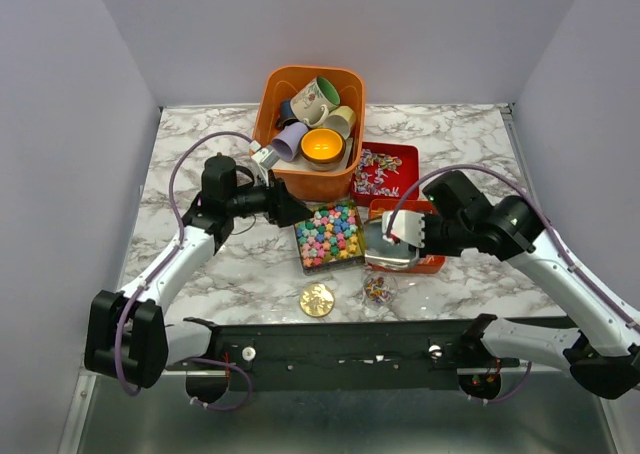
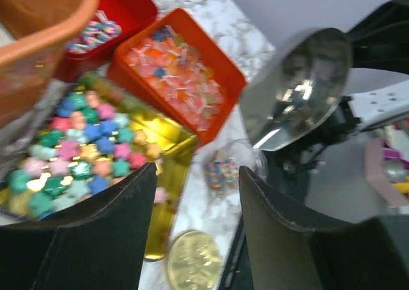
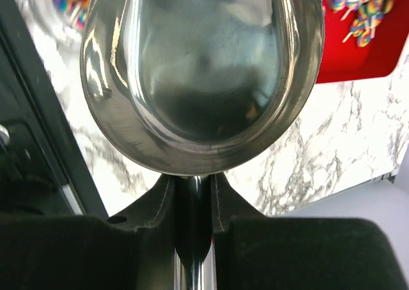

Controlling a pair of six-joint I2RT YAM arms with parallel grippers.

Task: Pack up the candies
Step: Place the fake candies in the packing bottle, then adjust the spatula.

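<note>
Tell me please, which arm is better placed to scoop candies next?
Right. The right gripper holds the empty metal scoop by the orange tray of candies; the left gripper is open and empty.

A table [image 1: 450, 134] with a white marble-patterned top, veined in grey, fills the middle of the overhead view. Three plain walls close it in: a back wall [image 1: 420, 34] along the far edge, a left wall [image 1: 60, 124] and a right wall [image 1: 590, 84], all pale grey with a faint lilac tint. Thin metal trim [image 1: 511, 112] shows at the far right corner. Nearest lies a dull grey metal surface [image 1: 350, 429]. The light is soft and even.
</note>
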